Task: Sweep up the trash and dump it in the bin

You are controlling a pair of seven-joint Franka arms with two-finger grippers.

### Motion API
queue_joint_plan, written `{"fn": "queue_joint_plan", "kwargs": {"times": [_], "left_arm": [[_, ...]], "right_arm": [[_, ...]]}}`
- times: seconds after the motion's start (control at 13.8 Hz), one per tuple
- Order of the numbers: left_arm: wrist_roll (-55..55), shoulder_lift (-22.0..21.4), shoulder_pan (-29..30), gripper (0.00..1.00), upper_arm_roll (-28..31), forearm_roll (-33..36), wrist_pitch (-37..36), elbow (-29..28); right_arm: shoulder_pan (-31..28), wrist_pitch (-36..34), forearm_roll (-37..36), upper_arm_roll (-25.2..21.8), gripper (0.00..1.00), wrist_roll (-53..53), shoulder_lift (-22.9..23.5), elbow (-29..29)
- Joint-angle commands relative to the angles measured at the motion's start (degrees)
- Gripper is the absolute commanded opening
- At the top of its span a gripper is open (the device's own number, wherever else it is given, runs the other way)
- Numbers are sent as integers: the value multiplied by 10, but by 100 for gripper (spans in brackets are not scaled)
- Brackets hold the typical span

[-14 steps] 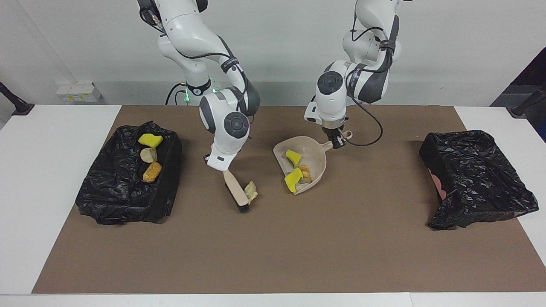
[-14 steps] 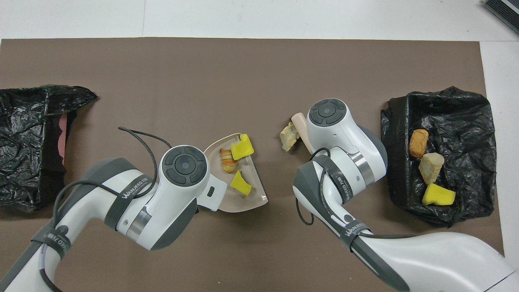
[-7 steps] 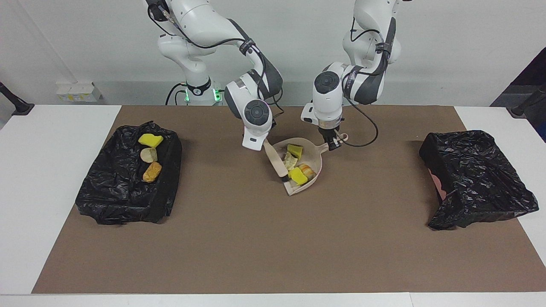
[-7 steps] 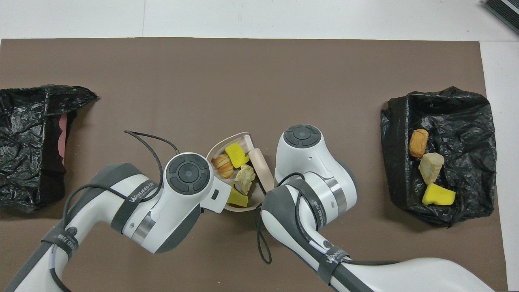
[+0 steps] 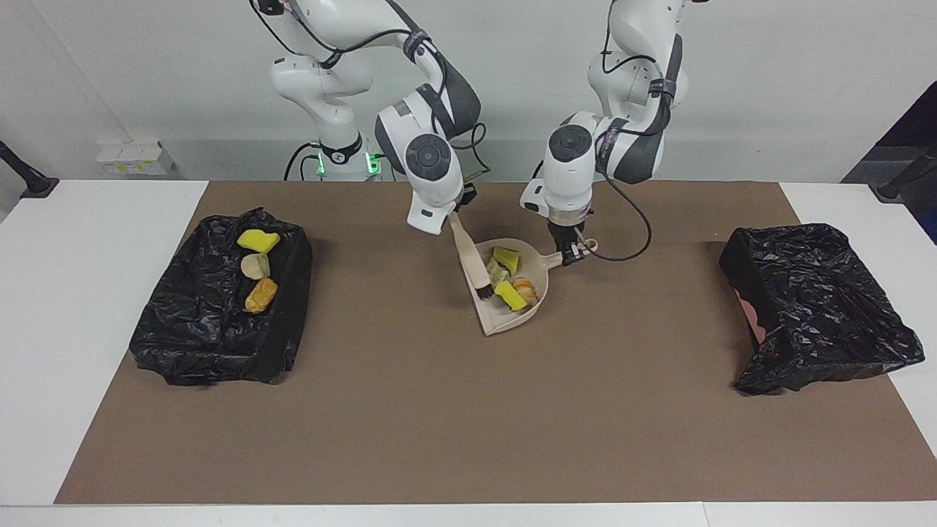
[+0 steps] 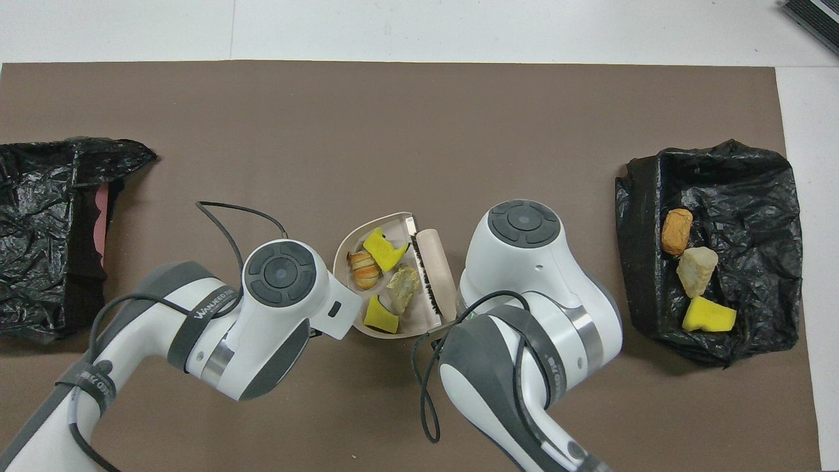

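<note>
My left gripper [image 5: 567,251] is shut on the handle of the beige dustpan [image 5: 512,316], which sits low on the brown mat in the middle. Several trash chunks lie in the pan: two yellow [image 5: 505,259], one cream [image 5: 498,274], one orange [image 5: 524,287]. They also show in the overhead view [image 6: 383,248]. My right gripper [image 5: 457,219] is shut on the beige brush [image 5: 471,260]. It holds the brush slanted down, black bristles at the pan's open side [image 6: 419,275]. Both grippers are hidden under the wrists in the overhead view.
A black-bagged bin [image 5: 212,329] at the right arm's end holds a yellow [image 5: 258,240], a cream [image 5: 255,266] and an orange-brown chunk [image 5: 260,294]. A second black-bagged bin [image 5: 812,307] lies at the left arm's end. The brown mat [image 5: 468,424] covers the table.
My right gripper swept the cream chunk across the mat into the dustpan with the brush, then drew the brush up at the pan's mouth. The dustpan shifted slightly.
</note>
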Motion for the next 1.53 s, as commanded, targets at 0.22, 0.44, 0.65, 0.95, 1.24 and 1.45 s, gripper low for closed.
{"fn": "queue_joint_plan", "kwargs": {"times": [0.22, 0.44, 0.65, 0.95, 1.24, 1.45], "left_arm": [[96, 11, 74, 0, 1, -67, 16, 31], [162, 12, 126, 0, 1, -85, -11, 71], [227, 43, 173, 0, 2, -84, -112, 175], [310, 86, 246, 0, 6, -75, -210, 298], [429, 87, 325, 0, 8, -73, -243, 341], [521, 88, 378, 0, 8, -55, -238, 341]], "right_arm": [[1, -49, -5, -15, 0, 119, -92, -18], [15, -14, 3, 8, 0, 204, -122, -56], [17, -6, 14, 57, 0, 220, -123, -87], [20, 71, 52, 112, 0, 280, -78, -111], [26, 162, 45, 161, 0, 346, 1, -107], [29, 162, 34, 162, 0, 340, 11, -111]]}}
